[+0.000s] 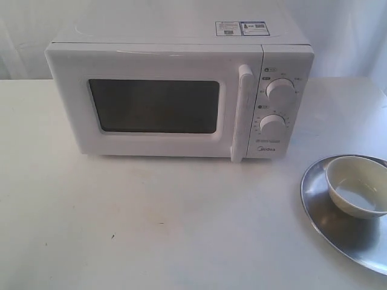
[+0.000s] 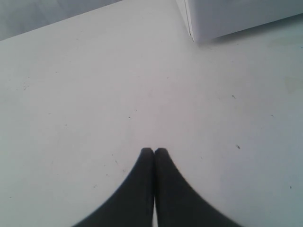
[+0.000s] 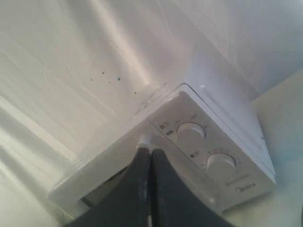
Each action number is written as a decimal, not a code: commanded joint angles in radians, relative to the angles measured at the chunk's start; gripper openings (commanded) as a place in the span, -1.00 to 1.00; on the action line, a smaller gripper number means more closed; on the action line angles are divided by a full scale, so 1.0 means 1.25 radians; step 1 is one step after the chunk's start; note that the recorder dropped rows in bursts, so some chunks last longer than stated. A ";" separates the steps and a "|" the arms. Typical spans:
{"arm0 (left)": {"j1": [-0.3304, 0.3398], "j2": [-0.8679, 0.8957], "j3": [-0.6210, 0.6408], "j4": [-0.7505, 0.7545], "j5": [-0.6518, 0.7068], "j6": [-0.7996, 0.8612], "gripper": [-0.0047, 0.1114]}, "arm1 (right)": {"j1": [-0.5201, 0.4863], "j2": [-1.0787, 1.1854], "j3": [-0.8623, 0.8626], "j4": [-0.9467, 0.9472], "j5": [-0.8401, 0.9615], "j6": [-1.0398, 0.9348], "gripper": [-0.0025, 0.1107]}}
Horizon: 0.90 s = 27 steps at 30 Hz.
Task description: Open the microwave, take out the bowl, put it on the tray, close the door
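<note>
The white microwave (image 1: 181, 90) stands at the back of the table with its door (image 1: 154, 106) shut, handle (image 1: 242, 112) upright beside two knobs. The off-white bowl (image 1: 358, 185) sits on the silver tray (image 1: 326, 211) at the right edge. Neither gripper shows in the exterior view. My left gripper (image 2: 154, 150) is shut and empty above bare table, a corner of the microwave (image 2: 227, 16) ahead of it. My right gripper (image 3: 150, 151) is shut and empty, seen in front of the microwave (image 3: 199, 142) near the top of the handle (image 3: 144, 139).
The white tabletop (image 1: 151, 223) stretches in front of the microwave. A white cloth backdrop (image 1: 36, 36) hangs behind. The tray runs past the right edge of the exterior view.
</note>
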 commanded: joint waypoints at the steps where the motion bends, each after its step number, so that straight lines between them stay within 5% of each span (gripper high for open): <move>1: -0.003 -0.003 0.002 -0.003 0.000 -0.004 -0.92 | -0.019 -0.028 0.102 0.063 -0.048 0.000 -0.96; 9: -0.003 -0.003 0.002 -0.003 0.000 -0.004 -0.92 | -0.016 -0.114 0.171 0.030 -0.002 -0.039 -0.96; 12: -0.003 -0.003 0.002 -0.003 0.000 -0.004 -0.92 | -0.016 -0.176 0.171 0.030 0.156 -0.059 -0.96; 21: -0.003 -0.003 0.002 -0.003 0.000 -0.004 -0.92 | -0.018 -0.176 0.171 0.028 0.199 -0.635 -0.96; 27: -0.003 -0.003 0.002 -0.003 0.000 -0.004 -0.92 | -0.018 -0.176 0.171 0.030 0.262 -0.758 -0.96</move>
